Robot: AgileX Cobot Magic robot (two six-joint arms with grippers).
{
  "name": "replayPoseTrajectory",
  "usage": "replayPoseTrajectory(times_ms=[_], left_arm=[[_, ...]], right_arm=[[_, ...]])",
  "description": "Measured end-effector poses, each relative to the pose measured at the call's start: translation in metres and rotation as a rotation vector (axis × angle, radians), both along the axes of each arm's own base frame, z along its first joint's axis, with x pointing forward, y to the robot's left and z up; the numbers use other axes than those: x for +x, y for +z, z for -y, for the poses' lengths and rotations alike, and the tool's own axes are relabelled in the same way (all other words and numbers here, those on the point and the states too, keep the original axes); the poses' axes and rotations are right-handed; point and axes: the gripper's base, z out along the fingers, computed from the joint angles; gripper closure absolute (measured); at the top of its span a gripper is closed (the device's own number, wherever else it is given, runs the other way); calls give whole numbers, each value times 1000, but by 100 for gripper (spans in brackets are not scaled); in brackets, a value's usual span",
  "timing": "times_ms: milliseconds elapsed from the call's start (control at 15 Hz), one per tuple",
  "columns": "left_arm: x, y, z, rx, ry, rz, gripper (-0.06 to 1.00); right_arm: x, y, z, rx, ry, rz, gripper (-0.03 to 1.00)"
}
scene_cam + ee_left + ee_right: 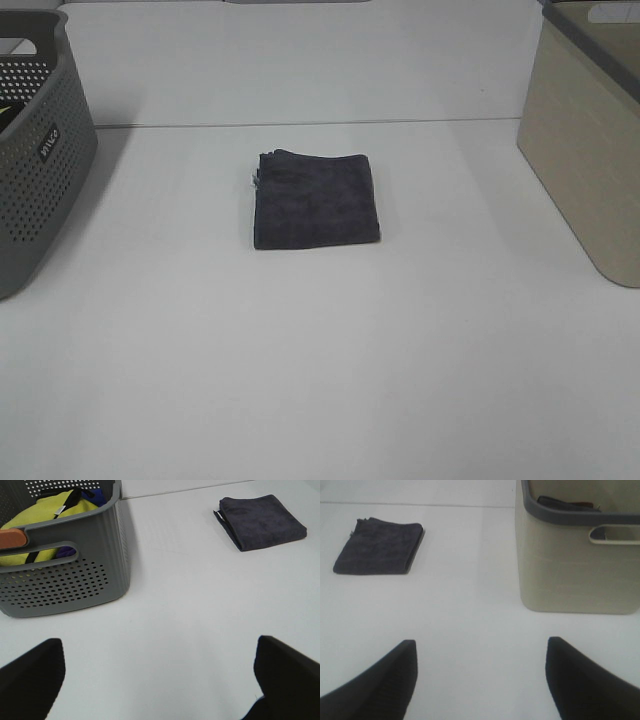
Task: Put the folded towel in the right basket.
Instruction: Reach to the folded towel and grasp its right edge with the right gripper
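A dark grey folded towel [315,200] lies flat in the middle of the white table. It also shows in the left wrist view [261,520] and the right wrist view [377,552]. The right basket [590,150] is beige with a grey rim and stands at the right edge; the right wrist view shows it [575,565] with dark cloth inside. My left gripper [160,680] is open and empty, well back from the towel. My right gripper [480,680] is open and empty, also well back from it. Neither gripper shows in the high view.
A grey perforated basket [40,150] stands at the left edge; the left wrist view shows its wall [65,580] and yellow and blue cloth inside. The white table [320,380] stretches bare between the baskets except for the towel.
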Motion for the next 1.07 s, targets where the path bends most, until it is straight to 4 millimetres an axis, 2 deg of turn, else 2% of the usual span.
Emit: replayPoseTrajectory(times_ms=[267, 533, 600, 667, 800, 933, 1067], left_arm=[[0, 0, 0, 0, 0, 0, -3], [0, 0, 0, 0, 0, 0, -3], [0, 0, 0, 0, 0, 0, -3], [0, 0, 0, 0, 0, 0, -3], [0, 0, 0, 0, 0, 0, -3], [0, 0, 0, 0, 0, 0, -3], [0, 0, 0, 0, 0, 0, -3]], right_arm=[[65, 40, -1, 41, 4, -32, 28], [155, 81, -5, 33, 79, -89, 28], [181, 86, -7, 40, 97, -119, 28], [192, 91, -8, 49, 104, -121, 28], [241, 97, -11, 85, 135, -189, 28], [285, 94, -15, 124, 173, -278, 28], [325, 81, -22, 134, 222, -378, 28]])
